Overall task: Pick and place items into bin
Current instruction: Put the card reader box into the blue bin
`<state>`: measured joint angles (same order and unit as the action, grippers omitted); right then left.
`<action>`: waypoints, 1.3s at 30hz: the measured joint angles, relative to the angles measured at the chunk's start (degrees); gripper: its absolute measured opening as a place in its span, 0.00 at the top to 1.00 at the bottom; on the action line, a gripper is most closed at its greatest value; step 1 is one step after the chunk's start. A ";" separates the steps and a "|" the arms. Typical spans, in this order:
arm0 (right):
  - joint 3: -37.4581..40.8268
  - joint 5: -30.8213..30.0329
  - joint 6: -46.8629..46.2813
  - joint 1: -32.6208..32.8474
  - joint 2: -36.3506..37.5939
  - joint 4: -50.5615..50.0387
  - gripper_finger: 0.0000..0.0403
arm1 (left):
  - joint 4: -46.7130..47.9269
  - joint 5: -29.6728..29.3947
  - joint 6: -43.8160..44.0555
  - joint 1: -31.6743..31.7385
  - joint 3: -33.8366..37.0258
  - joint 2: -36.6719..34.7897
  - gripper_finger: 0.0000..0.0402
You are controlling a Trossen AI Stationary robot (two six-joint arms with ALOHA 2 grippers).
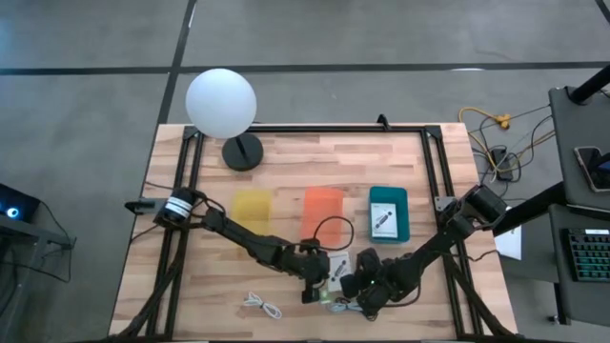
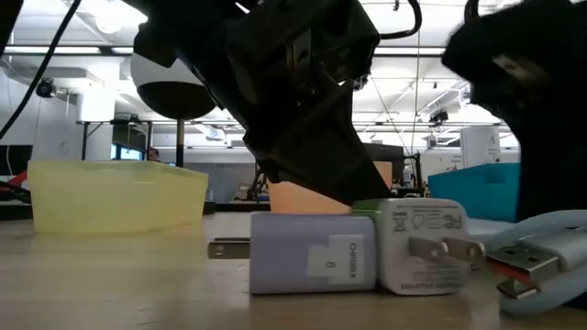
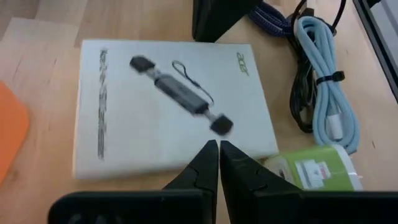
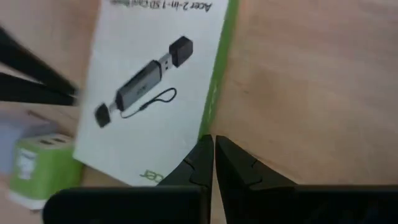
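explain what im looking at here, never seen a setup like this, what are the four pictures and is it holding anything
It is a robot with two dark arms at a wooden table. One picture looks down from above, one looks level across the tabletop, and two come from cameras on the wrists. The left hand and the right hand meet near the front edge, both shut and holding nothing. Between them lie a white card box picturing a USB stick, a green charger cube and a light blue cable. Behind stand a yellow bin, an orange bin and a teal bin.
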<state>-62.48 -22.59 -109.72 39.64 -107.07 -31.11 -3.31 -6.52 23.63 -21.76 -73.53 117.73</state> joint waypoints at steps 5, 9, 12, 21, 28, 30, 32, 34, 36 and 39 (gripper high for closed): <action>-2.65 -1.55 4.82 -0.42 0.02 0.22 0.98 | 0.31 0.00 -0.01 0.00 0.03 0.00 1.00; -4.30 -1.89 9.30 -1.70 0.07 0.20 0.98 | 1.59 -0.02 -0.03 0.00 0.56 0.00 1.00; -4.70 -1.98 11.11 -2.23 0.09 0.17 0.98 | 3.29 -0.02 -0.07 0.00 0.67 -0.56 1.00; -1.60 -1.93 5.58 -2.18 0.09 -0.02 0.98 | 7.22 -0.90 -0.29 -0.57 0.85 -2.49 1.00; 1.09 -1.51 6.71 -2.26 0.09 4.93 0.98 | 8.68 -1.04 0.41 -1.96 0.55 -3.30 1.00; 1.76 -1.36 7.68 -2.51 0.13 6.94 0.98 | 9.68 -1.02 1.50 -1.98 0.89 -3.22 1.00; 2.58 -1.39 7.74 -2.94 0.15 7.41 0.98 | 10.19 -1.10 1.52 -1.92 0.94 -2.90 1.00; 3.20 -1.40 7.70 -3.40 0.15 7.69 0.98 | 10.32 -1.11 1.54 -1.84 1.13 -2.77 1.00; 3.69 -1.42 7.92 -3.74 0.17 7.96 0.98 | 9.97 -1.08 1.52 -1.70 1.15 -2.52 1.00; 4.37 -1.25 8.68 -4.04 0.17 8.43 0.98 | 9.88 -1.07 1.52 -1.50 1.19 -2.24 1.00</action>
<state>-58.12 -23.83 -101.03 35.59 -106.89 -22.69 6.57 -7.60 25.15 -23.26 -72.34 115.49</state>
